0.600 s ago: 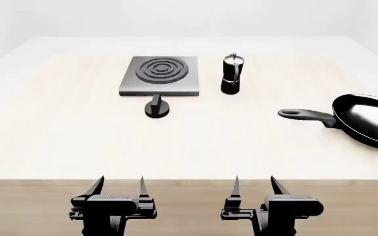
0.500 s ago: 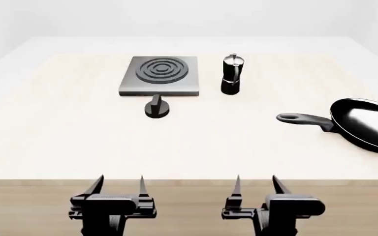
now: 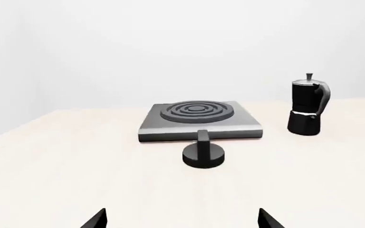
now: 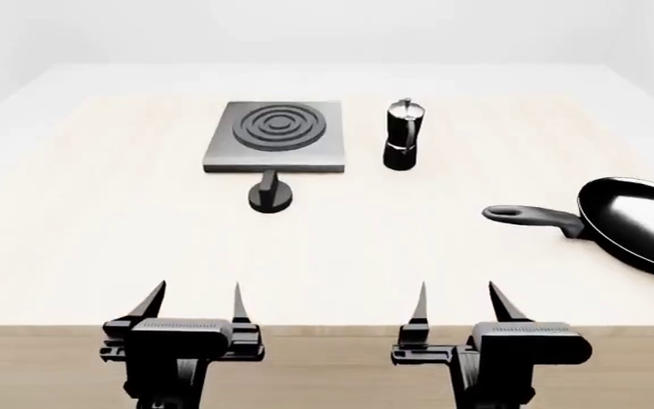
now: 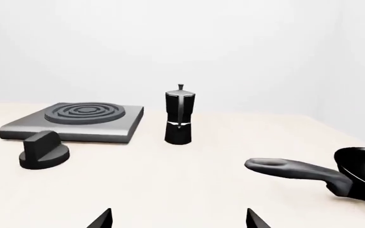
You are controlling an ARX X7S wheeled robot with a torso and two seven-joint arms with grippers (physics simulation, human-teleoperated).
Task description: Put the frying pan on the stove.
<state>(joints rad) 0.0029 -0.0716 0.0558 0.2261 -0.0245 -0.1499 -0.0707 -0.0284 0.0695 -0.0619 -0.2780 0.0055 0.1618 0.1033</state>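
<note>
Bright, even, diffuse light fills all three views; no single source shows. The pale wooden table [image 4: 134, 247] looks slightly washed out, and shadows are almost absent, only faint darkening under the flat grey metal stove [image 4: 272, 136]. To the right of the stove, the glossy black frying pan [image 4: 643, 223] carries a broad white glare inside. Edges render crisp, without blur or visible distortion.

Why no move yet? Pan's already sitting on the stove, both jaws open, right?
Not quite. The frying pan lies on the table at the right, well apart from the stove, as the head view shows. Both sets of jaws do stand open and empty.
</note>
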